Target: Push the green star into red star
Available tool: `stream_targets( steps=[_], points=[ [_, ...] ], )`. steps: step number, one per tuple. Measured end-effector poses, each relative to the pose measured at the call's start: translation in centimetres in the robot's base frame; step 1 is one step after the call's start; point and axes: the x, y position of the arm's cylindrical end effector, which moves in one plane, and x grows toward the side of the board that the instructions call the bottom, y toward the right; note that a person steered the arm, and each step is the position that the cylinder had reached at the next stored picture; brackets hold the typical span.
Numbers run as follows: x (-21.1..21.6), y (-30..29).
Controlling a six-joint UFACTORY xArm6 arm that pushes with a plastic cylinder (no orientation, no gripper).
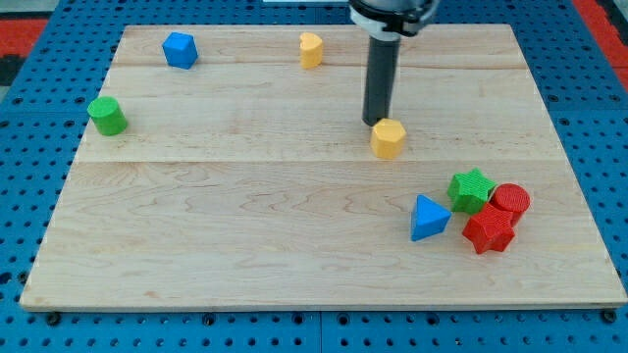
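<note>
A: We begin with the green star (471,188), lower right of the frame, on the wooden board (245,255). It appears to touch the red star (489,230) just below it and the red cylinder (510,200) at its right, though the seam between them is too small to confirm.

B: How do we judge it will handle?

A: We judge it a light, rigid block that slides readily on smooth wood. Its points make it prone to rotate if we press off-centre, so we would press on its upper-left flank, in line with the red star. We have nothing that clamps: our tool is a plain rod, bearing nothing.

B: And where does our rod stand?

A: My tip (376,122) rests at centre right of the frame, just behind the yellow hexagonal block (389,138), seemingly touching or nearly so, and well apart from the green star.

B: What lies farther out?

A: A blue pyramid (428,218) sits just left of the red star. Along the upper edge we note a second yellow block (311,49) and a blue block (180,49); a green cylinder (106,116) stands at the far left.
</note>
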Motion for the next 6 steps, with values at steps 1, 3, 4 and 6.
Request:
stream_targets(
  steps=[1, 3, 4, 6],
  points=[
    [5.4, 0.4],
    [6.0, 1.7],
    [4.5, 7.7],
    [7.7, 9.5]
  ],
)
